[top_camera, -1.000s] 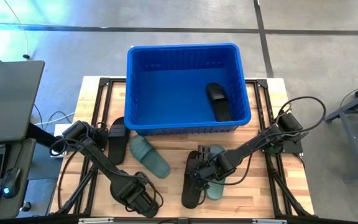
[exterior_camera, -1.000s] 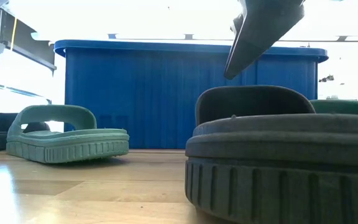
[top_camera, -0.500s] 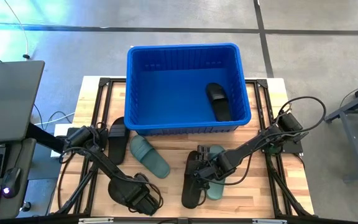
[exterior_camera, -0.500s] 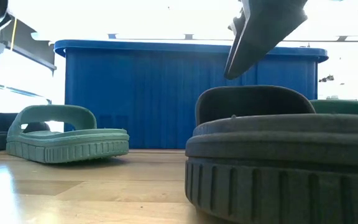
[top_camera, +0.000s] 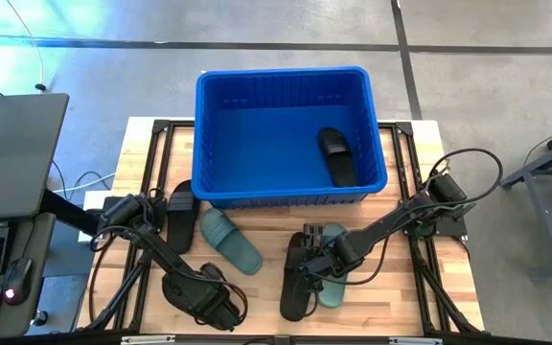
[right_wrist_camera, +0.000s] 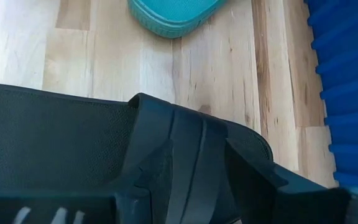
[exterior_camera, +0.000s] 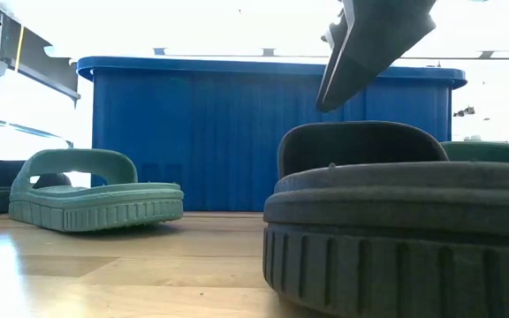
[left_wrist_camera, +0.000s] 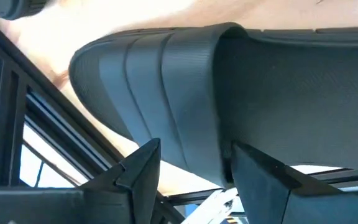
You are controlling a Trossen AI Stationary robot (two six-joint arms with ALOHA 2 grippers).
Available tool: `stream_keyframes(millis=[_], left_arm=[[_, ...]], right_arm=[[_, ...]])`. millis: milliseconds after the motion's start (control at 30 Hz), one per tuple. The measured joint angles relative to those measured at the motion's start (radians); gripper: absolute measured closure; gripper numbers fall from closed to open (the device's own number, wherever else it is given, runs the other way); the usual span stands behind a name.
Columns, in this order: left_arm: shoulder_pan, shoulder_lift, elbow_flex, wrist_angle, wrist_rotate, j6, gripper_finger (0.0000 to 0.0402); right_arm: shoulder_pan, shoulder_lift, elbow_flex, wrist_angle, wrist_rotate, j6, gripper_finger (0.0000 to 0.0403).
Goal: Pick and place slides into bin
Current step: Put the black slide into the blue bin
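Right tool (top_camera: 307,271) straddles black slide (top_camera: 298,280) strap, fingers part open; left tool's (top_camera: 217,311) state unclear.

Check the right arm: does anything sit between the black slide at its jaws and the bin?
Nothing visible does. The right gripper is at the black slide near the table's front; between it and the bin lies bare wood. A green slide lies right beside that black one, not in the path.

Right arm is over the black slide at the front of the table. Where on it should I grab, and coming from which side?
Grip the wide strap of the black slide, from above. The strap arches clear of the footbed, so one finger can slip under it. The right gripper already sits over that strap; the green slide crowds its right edge, ruling out a sideways grab.
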Motion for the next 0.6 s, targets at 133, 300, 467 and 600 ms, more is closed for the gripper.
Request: stream_keyframes(millis=[133,300,467,600], left_arm=[[0.000,0.000,0.000,-0.029,-0.001,-0.061,0.0222],[0.000,0.000,0.000,-0.074,-0.004,-0.084,0.0222],[0.000,0.006,-0.019,-0.073,0.000,-0.091,0.0222],[0.001,0.007,-0.046,-0.058,0.017,-0.068,0.0222]], right_arm=[[0.000,0.000,0.000,0.001,0.000,0.000,0.0269],[0.000,0.000,0.000,0.001,0.000,0.000,0.0269],[0.000,0.000,0.000,0.001,0.000,0.000,0.0269],[0.000,0.000,0.000,0.002,-0.001,0.000,0.0269]])
